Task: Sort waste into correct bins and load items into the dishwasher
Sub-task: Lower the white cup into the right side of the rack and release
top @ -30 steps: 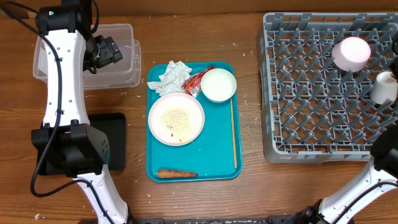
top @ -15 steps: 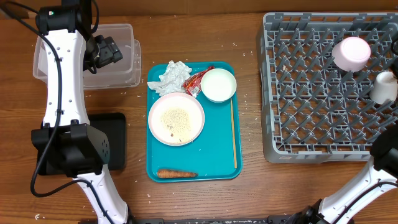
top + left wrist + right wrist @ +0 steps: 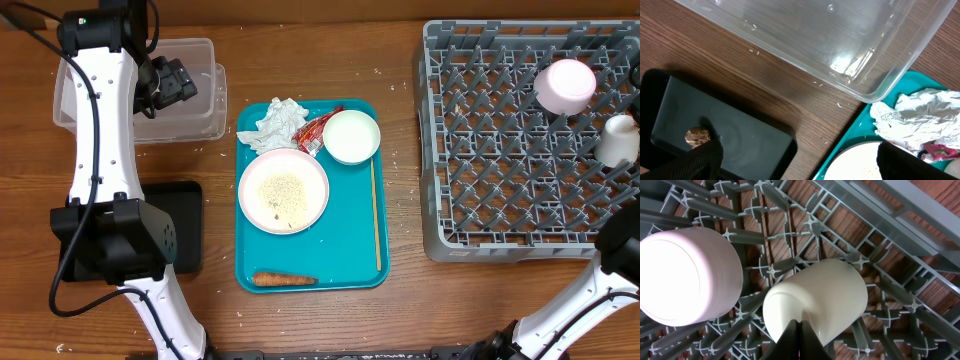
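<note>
Napkin (image 3: 277, 123), red wrapper (image 3: 318, 130), carrot (image 3: 284, 280), plate (image 3: 250, 205) w/ rice (image 3: 283, 193) & one small bowl (image 3: 351, 136) sit unsorted on the teal tray (image 3: 355, 265). Pink bowl (image 3: 565, 85) & white cup (image 3: 620, 140) are in the rack (image 3: 480, 180), so approx. a third done, I'd judge. Only the left wrist cam shows the brown lump (image 3: 697, 135) in the black tray (image 3: 740, 140), which overhead hides behind the left arm (image 3: 100, 130). Left gripper (image 3: 172, 80) hangs spread wide, empty, over the clear tub (image 3: 210, 100); right gripper (image 3: 800, 335), per its wrist cam, is clenched on nothing above the cup.

Overhead top-down; wrist views close, downward.
</note>
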You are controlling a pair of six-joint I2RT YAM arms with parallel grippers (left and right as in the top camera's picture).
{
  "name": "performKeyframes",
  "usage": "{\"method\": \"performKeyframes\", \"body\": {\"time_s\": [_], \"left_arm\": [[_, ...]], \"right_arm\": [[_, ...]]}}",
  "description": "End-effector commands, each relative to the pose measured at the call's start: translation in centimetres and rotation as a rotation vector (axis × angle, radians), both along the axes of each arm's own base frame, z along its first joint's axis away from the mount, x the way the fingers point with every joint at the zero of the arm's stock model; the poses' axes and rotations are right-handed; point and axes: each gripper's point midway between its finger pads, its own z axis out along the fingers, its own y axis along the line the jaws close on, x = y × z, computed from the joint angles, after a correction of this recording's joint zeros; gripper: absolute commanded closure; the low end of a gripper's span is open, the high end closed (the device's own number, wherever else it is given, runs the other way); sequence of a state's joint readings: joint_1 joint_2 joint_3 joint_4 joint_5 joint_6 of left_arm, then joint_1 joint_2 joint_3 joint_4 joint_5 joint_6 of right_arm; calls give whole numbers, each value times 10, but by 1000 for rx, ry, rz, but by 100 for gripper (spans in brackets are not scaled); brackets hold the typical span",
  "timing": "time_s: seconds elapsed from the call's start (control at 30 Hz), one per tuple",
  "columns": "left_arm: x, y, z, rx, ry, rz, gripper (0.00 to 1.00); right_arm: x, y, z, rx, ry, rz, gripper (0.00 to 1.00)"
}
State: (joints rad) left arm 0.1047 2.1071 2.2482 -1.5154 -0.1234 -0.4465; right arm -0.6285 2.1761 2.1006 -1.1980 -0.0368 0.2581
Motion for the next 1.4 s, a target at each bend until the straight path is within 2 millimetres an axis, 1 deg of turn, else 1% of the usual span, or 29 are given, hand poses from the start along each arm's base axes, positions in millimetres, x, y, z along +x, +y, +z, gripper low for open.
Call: {"method": "performKeyframes", "body": {"time_s": [0.0, 0.27, 0.5, 0.7, 0.87, 0.97, 1.1, 1.37], "left_arm": [[2, 0, 1, -3, -9, 13, 0], [2, 0, 1, -3, -9, 13, 0], [2, 0, 1, -3, -9, 13, 0], [2, 0, 1, -3, -9, 13, 0], [2, 0, 1, -3, -9, 13, 0], [2, 0, 1, -3, -9, 13, 0], [2, 0, 1, -3, -9, 13, 0], [2, 0, 1, -3, -9, 13, 0]], "right_arm": [[-2, -1, 0, -5, 6, -7, 96], [-3, 0, -3, 2, 15, -7, 96], [-3, 1, -22, 28, 48, -5, 96], [-6, -2, -23, 14, 64, -14, 96], [-9, -4, -17, -3, 67, -19, 96], [-12, -7, -8, -30, 66, -29, 96], [-22, -16, 4, -93, 90, -80, 96], [-30, -18, 5, -108, 122, -98, 96]]}}
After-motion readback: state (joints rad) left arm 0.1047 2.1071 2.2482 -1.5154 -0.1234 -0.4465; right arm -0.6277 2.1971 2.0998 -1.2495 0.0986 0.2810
